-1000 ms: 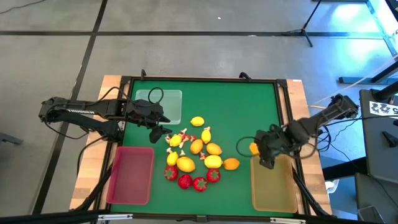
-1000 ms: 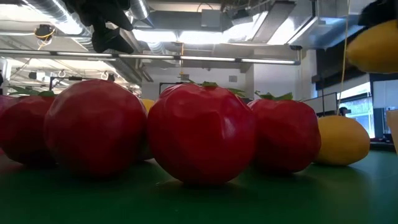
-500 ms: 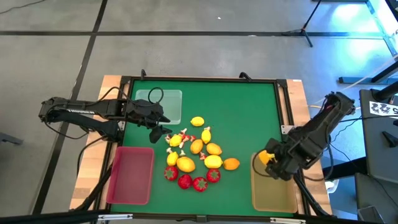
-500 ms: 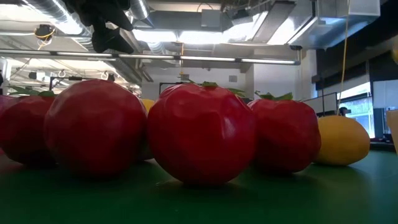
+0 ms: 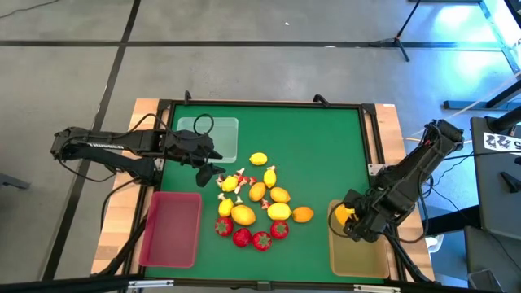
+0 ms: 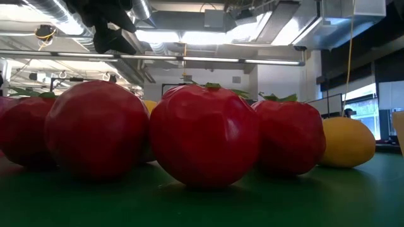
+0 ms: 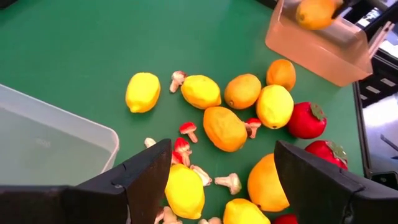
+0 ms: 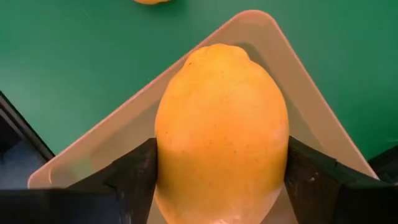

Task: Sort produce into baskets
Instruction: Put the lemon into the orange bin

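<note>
Your right gripper (image 5: 345,218) is over the far-left corner region of the tan basket (image 5: 358,252), which sits at the right front of the green worktop (image 5: 309,146). Its fingers (image 8: 134,171) are pinching an orange fruit (image 8: 221,130) from both sides; the right wrist view shows the fruit held above the basket's corner, with the rim and floor of the basket visible behind it. The fruit does not touch the basket floor.

Your left gripper (image 5: 213,173) is at the left side of the worktop, between the clear basket (image 5: 221,138) and the loose produce pile. Its fingers (image 7: 152,171) are spread apart and hold nothing; the left wrist view shows lemons and small red-and-white mushrooms (image 7: 186,129) on the mat beyond them.

The remaining produce lies in a cluster at mid-worktop: several lemons (image 5: 259,159), an orange fruit (image 5: 303,215) at the cluster's right edge, and strawberries (image 5: 260,240) in a row along the front. The low view is filled by these strawberries (image 6: 205,135), with one lemon (image 6: 350,142) beside them.

The red basket (image 5: 171,229) sits at the front left, just beside the strawberries. Nothing is seen inside it or the clear basket.
</note>
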Controlling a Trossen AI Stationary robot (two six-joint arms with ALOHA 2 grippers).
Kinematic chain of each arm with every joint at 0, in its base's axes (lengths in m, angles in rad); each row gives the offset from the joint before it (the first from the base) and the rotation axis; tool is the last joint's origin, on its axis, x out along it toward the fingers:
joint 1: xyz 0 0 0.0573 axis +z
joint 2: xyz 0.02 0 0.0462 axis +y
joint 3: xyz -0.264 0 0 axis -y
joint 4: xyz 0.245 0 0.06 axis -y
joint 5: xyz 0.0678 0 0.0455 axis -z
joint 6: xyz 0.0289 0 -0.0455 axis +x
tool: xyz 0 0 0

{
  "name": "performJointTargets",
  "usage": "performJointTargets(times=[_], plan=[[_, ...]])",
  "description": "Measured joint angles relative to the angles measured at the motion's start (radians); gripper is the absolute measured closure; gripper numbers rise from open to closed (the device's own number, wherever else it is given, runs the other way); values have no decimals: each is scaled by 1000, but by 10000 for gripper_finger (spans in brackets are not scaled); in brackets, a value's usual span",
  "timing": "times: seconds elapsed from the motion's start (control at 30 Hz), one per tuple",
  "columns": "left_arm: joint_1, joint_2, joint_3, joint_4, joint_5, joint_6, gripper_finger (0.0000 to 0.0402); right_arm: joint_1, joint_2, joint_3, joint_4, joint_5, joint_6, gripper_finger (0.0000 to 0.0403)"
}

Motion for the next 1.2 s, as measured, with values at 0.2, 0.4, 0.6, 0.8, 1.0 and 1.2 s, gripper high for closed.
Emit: performJointTargets(times=[0.2, 0.4, 0.6, 0.8, 1.0, 1.2], plan=[[0, 0, 0, 0, -2, 0, 123, 0, 0, -101, 101, -20, 24, 123], [0, 0, 0, 0, -3, 0, 123, -3, 0, -174, 184, -18, 28, 123], [0, 0, 0, 0, -5, -4, 123, -3, 0, -179, 183, -22, 30, 123], [0, 0, 0, 0, -25, -3, 123, -3, 0, -179, 183, -26, 27, 123], [0, 0, 0, 0, -39, -4, 123, -3, 0, -179, 183, -25, 19, 122], [0, 0, 0, 0, -39, -4, 123, -3, 0, -179, 180, 2, -5, 74]])
